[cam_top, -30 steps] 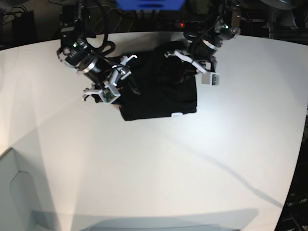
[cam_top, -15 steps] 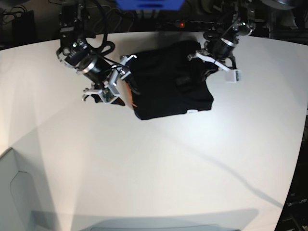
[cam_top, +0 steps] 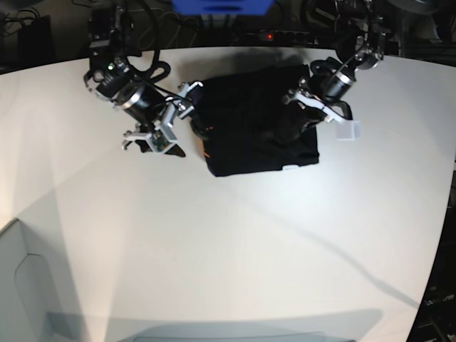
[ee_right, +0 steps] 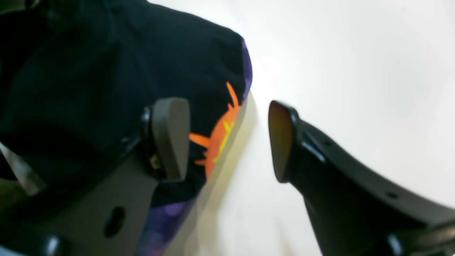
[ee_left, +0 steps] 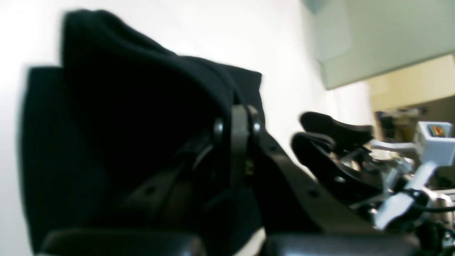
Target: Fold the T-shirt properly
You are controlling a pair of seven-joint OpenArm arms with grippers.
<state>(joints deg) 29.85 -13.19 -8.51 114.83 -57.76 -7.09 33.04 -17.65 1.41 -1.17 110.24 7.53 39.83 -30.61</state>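
White table seen under bright light, w/ dark cables and gear along its far edge and a blue box behind. T-shirt lies folded to a squarish black bundle at table's far centre, long axis roughly left-right, orange mark shown at its edge nearest the right gripper. Right gripper's fingers are spread wide w/ nothing held, one over the cloth edge; left gripper is clamped tight on a raised fold of the shirt.

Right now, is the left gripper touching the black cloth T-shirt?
Touching. In the left wrist view the left gripper has its jaws shut on a raised fold of the black cloth T-shirt; no gap shows between them.
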